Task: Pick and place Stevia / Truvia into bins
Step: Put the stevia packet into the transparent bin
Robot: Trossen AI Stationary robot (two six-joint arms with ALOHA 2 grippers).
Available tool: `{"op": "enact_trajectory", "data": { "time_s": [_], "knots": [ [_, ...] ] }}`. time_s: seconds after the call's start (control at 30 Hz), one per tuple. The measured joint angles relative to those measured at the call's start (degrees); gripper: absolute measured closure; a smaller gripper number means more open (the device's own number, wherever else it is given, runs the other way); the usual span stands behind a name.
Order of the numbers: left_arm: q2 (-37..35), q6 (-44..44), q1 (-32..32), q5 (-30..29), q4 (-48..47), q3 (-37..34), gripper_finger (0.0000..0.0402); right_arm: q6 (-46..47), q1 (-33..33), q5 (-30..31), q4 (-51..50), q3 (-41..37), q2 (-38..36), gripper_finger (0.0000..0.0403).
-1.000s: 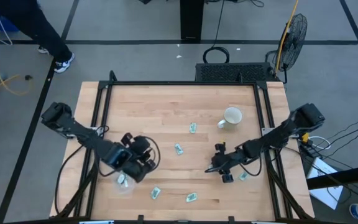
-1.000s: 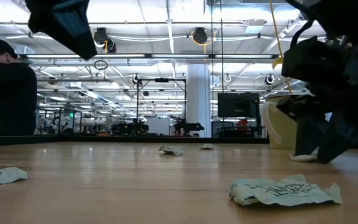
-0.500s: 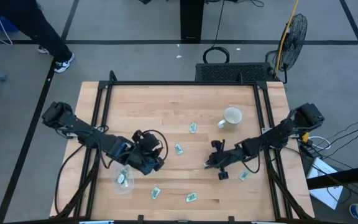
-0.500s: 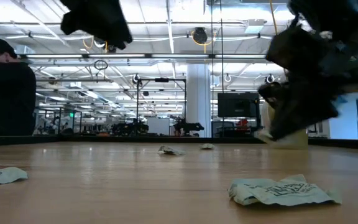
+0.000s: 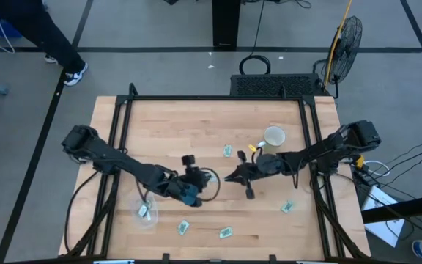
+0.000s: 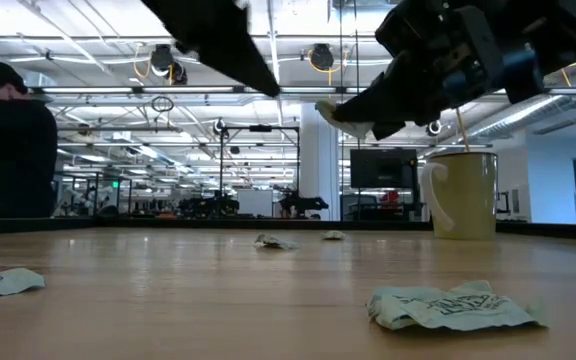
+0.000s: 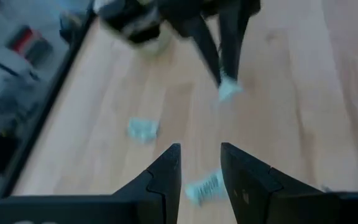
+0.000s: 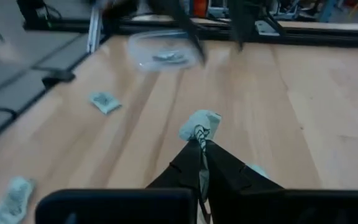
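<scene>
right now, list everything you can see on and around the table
loose packets: at least five, pale green and white, scattered on the table, one below the left gripper
packet in bowl: one, pale green
held packet: one, pale green and white, lifted mid-table
bowl: one, clear, near front left corner
mug: one, cream, back right of table
table: one, light wood, black frame
fan: one, black, floor beyond the table's right corner
person: one, dark top, far left
left gripper: open, above mid-table
right gripper: shut on the held packet
</scene>
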Motion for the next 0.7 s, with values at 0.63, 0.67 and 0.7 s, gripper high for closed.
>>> {"op": "enact_trajectory", "data": {
  "time_s": [0.63, 0.67, 0.7],
  "knots": [
    [8.22, 16.22, 3.57, 3.43, 19.06, 0.05, 0.0282, 3.95, -3.60, -3.28, -0.65, -0.14, 0.07, 0.0374],
    [8.23, 16.07, 3.44, 3.42, 18.96, 0.04, 0.0282, 3.95, -3.80, -3.32, -0.65, -0.14, 0.07, 0.0374],
    [8.23, 15.94, 3.34, 3.38, 18.89, 0.04, 0.0282, 3.95, -3.92, -3.34, -0.63, -0.15, 0.07, 0.0374]
  ]
}}
